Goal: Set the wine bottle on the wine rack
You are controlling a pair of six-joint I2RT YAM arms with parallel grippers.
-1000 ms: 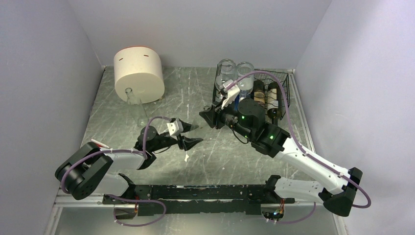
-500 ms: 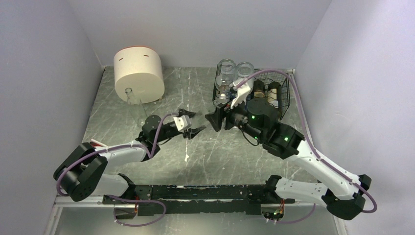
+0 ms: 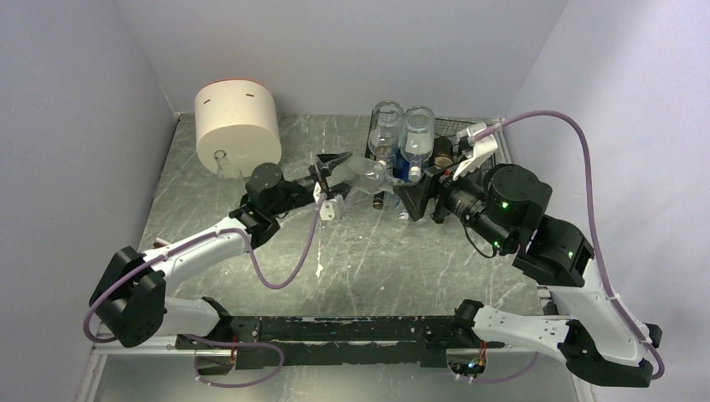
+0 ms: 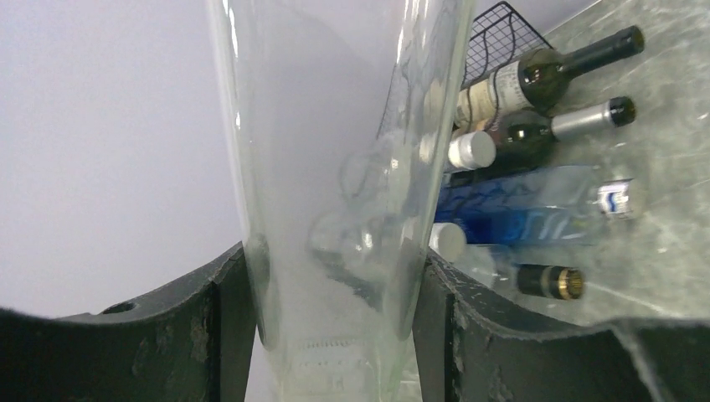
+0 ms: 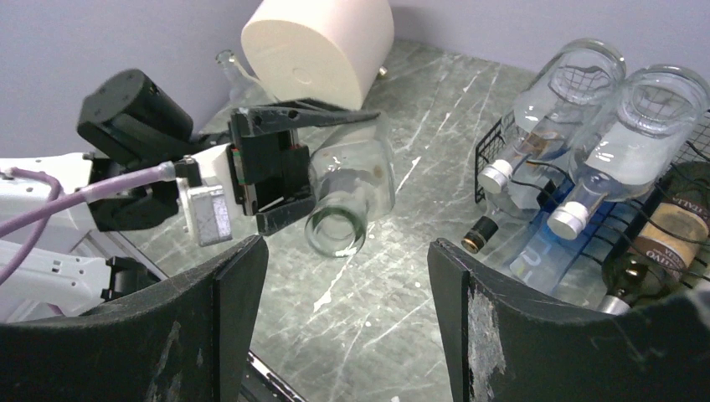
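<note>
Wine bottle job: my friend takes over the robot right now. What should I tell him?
Left gripper: shut on the clear bottle, held on its side, mouth toward the right gripper.
Right gripper: open, empty, close to the wine rack.
Done: the rack holds several bottles, two clear ones on top.
Left: lay the held bottle in the rack. Another clear bottle leans by the cream container.
</note>
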